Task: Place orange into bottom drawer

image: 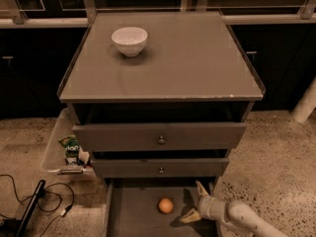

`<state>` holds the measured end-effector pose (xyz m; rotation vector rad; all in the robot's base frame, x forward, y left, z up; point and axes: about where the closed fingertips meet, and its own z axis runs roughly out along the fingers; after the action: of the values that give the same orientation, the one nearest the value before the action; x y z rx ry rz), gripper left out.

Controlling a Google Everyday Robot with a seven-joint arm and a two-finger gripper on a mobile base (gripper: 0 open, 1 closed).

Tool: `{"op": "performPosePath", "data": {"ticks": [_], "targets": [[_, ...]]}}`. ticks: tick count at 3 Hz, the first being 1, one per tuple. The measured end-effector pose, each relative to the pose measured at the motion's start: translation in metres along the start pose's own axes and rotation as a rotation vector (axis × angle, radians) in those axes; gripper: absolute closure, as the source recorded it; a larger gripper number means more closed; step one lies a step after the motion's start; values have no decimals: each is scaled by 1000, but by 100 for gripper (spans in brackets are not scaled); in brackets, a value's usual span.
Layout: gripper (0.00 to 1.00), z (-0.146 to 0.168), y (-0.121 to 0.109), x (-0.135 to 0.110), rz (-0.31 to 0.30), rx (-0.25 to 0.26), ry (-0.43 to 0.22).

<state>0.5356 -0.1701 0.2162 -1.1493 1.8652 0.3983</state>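
Inside bottom drawer [132, 217]: orange [166, 205]; splayed pincer [195, 203]

cabinet top [197, 68]: matt grey painted wood, smooth. bowl [129, 40]: glossy white, ceramic look. knob [161, 140]: dull brass metal. bottom drawer [133, 216]: matt grey floor. orange [166, 205]: smooth skin. gripper [194, 202]: pale smooth plastic, fingers spread, inside bottom drawer just right of orange. room floor [276, 147]: speckled stone.

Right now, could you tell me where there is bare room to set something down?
The cabinet top is bare right of and in front of the white bowl. In the bottom drawer, the floor left of the orange is free; its right side is crowded by the open end effector.
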Motion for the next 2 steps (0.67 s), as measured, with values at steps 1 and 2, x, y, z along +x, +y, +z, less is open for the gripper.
{"op": "performPosePath", "data": {"ticks": [1,2], "targets": [[0,-79,-32,4,-35,155,63],[0,-158,-67,16,-31,310,136]]}}
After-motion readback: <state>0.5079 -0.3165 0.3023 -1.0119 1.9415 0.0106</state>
